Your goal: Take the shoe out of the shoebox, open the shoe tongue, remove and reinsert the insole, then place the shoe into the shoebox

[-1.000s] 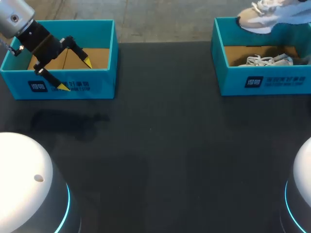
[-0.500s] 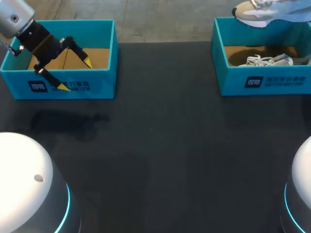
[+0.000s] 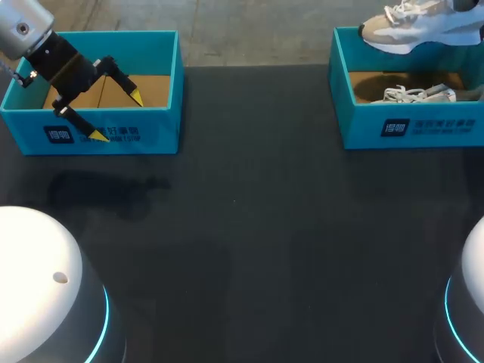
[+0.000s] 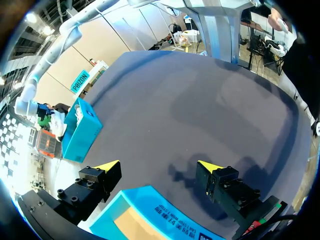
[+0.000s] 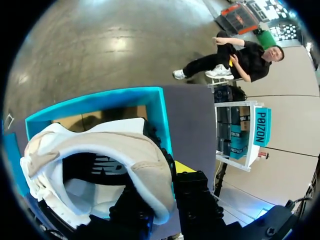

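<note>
Right claw (image 5: 162, 200) is clamping the heel collar of the white-and-beige laced sneaker (image 3: 420, 26), holding it just above the open teal cardboard shoebox (image 3: 408, 125) at the dark worktop's (image 3: 249, 227) far right. Left claw (image 3: 117, 116) is hanging with fingers apart over a second teal box (image 3: 162, 91), well apart from the sneaker.

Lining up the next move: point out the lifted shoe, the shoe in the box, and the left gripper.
lifted shoe (image 3: 412, 30), head view, on its side.
shoe in the box (image 3: 416, 94), head view, on its laces.
left gripper (image 3: 117, 116), head view, midway between its yellow tips.
</note>
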Controlling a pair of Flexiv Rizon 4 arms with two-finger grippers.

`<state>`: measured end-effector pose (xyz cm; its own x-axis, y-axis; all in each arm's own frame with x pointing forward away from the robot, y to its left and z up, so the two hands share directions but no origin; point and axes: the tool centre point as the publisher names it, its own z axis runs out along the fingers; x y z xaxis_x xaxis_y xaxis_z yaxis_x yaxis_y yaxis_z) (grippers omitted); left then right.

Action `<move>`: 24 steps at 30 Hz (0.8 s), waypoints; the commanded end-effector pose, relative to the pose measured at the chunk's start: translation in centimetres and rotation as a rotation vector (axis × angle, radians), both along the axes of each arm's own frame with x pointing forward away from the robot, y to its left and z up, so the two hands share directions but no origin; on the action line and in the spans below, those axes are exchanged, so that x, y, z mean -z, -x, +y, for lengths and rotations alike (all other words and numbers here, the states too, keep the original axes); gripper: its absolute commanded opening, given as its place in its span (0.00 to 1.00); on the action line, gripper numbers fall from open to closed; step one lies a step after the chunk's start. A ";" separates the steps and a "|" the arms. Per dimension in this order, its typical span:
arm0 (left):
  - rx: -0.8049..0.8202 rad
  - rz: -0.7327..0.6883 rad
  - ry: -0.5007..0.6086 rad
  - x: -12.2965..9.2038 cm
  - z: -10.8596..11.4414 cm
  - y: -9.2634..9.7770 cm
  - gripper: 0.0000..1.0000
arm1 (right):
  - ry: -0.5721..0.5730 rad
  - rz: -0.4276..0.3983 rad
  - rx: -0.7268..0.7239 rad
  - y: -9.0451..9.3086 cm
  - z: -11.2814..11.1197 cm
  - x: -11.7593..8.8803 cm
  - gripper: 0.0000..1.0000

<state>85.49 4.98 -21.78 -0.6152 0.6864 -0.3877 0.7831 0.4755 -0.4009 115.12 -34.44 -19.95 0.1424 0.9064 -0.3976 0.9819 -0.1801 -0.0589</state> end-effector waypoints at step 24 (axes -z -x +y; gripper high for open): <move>0.002 0.001 -0.003 0.0 0.0 -0.1 1.00 | 0.048 -0.007 -0.016 1.3 -0.5 5.4 0.00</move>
<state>85.50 4.99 -21.78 -0.6154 0.6862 -0.3878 0.7830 0.4756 -0.4009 113.97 -34.88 -24.97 0.1301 0.8888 -0.4394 0.9846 -0.1681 -0.0485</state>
